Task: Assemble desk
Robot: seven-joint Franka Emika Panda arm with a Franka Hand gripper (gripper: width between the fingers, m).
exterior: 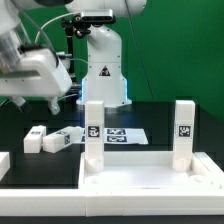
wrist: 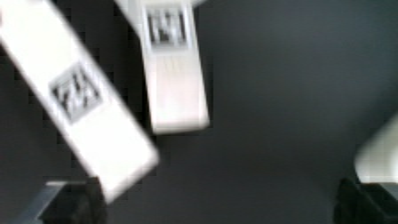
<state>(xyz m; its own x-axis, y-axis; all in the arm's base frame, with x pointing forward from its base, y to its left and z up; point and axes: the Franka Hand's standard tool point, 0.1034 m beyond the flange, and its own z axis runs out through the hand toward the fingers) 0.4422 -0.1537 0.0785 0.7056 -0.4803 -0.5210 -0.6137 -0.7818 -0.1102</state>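
Observation:
The white rimmed desk panel [exterior: 150,180] lies at the front of the table. Two white square legs stand upright in it, one at the exterior view's left [exterior: 93,130] and one at its right [exterior: 184,130]. Two loose legs with black-and-white tags lie on the black table further left [exterior: 35,138] [exterior: 58,141]. My gripper [exterior: 35,102] hangs open and empty above them. In the wrist view the two loose legs [wrist: 80,100] [wrist: 173,65] lie below the open gripper [wrist: 217,205]. Its dark fingertips [wrist: 63,205] show at the frame's corners, and nothing is between them.
The marker board [exterior: 118,134] lies flat behind the panel. The robot base [exterior: 105,65] stands at the back. A white edge [wrist: 381,150] shows at the side of the wrist view; I cannot tell what it is.

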